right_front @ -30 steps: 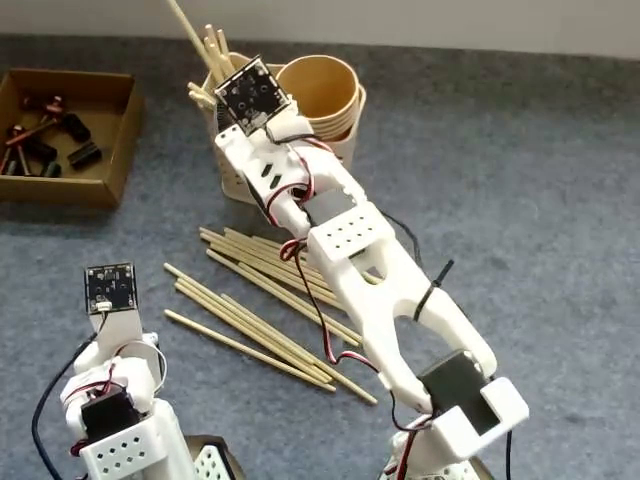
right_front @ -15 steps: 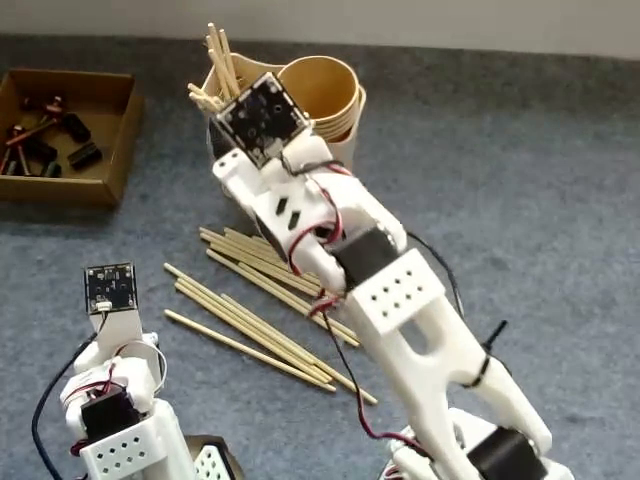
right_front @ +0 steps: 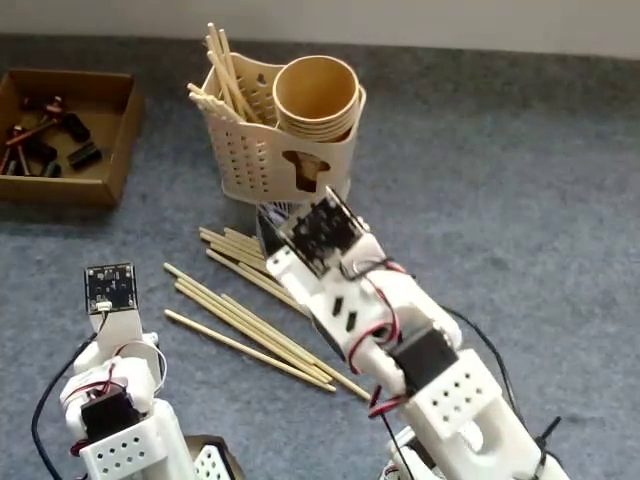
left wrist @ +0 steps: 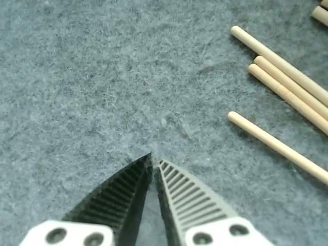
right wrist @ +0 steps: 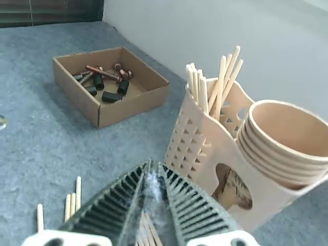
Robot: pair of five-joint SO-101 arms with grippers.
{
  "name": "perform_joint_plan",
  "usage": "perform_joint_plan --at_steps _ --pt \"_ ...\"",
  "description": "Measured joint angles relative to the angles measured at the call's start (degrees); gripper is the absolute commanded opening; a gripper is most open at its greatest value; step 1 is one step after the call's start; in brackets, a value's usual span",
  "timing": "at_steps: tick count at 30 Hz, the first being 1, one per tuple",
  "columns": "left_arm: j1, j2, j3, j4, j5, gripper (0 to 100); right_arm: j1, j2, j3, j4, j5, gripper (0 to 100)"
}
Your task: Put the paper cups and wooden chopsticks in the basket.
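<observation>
The basket (right_front: pixel 262 160) stands far and centre on the grey carpet (right_front: pixel 520 200). A stack of cups (right_front: pixel 317 93) sits in its right part, and a bunch of chopsticks (right_front: pixel 222 72) stands tilted in its left part, their ends above the rim. More loose chopsticks (right_front: pixel 250 318) lie flat on the carpet just near of the basket, slanting from far left to near right between the two arms. The right arm (right_front: pixel 400 345) reaches over this pile. The right gripper (right wrist: pixel 155 165) hangs just near of the basket's front wall, over the far ends of the loose chopsticks. Its jaws are pressed together at the tips with nothing between them, and they stand apart from the basket and above the sticks. The left arm (right_front: pixel 112 400) sits near left. The left gripper (left wrist: pixel 155 160) is low over bare carpet, jaws likewise clenched on nothing. The left ends of the loose chopsticks lie to its right, near but not touching the tips. A cardboard box (right_front: pixel 100 190) with small dark parts (right_front: pixel 45 140) sits far left, well apart from the basket.
</observation>
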State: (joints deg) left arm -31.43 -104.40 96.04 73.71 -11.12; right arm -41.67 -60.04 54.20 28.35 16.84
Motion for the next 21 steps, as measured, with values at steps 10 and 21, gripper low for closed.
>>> perform_joint_plan --at_steps 10,21 --pt "0.0 0.0 0.0 -0.1 0.0 1 6.9 -25.9 21.7 5.5 0.0 0.6" --pt "0.0 0.0 0.0 -0.1 0.0 1 18.4 -44.2 31.9 10.5 -1.3 0.6"
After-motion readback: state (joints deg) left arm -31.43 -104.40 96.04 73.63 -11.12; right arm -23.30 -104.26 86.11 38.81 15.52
